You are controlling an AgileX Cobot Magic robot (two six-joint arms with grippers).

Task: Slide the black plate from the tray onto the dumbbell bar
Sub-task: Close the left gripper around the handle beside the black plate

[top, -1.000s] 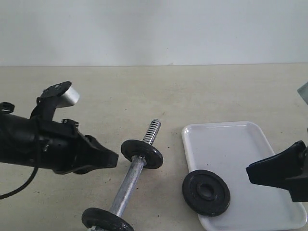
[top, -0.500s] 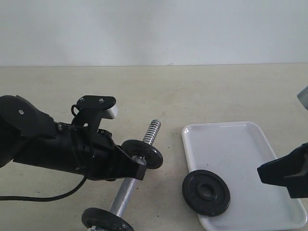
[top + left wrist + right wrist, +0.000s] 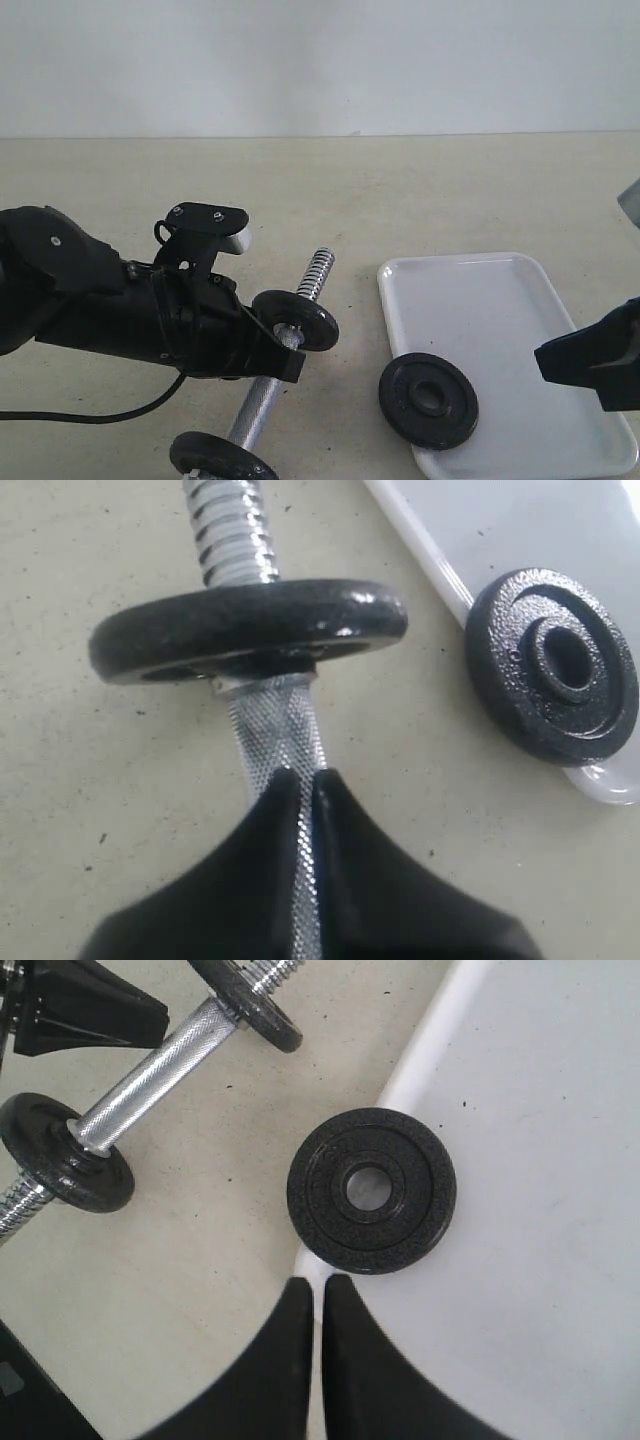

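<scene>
Right gripper: jaws closed, empty, tips above the tray rim. The black plate lies flat just ahead of the tips, overhanging the tray edge that faces the dumbbell bar. The bar lies off the tray, oblique to that edge, with its threaded end nearest the tray. Left gripper: closed, tips over the bar's knurled grip and farther from the tray. The right arm is nearer the plate.

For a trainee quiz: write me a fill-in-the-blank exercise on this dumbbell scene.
The bar already carries ___ plates.
The tray is ___ in colour.
The tray bears ___ loose plate, overhanging its edge.
The left gripper and right gripper are both ___.
Missing words: two; white; one; shut.
</scene>
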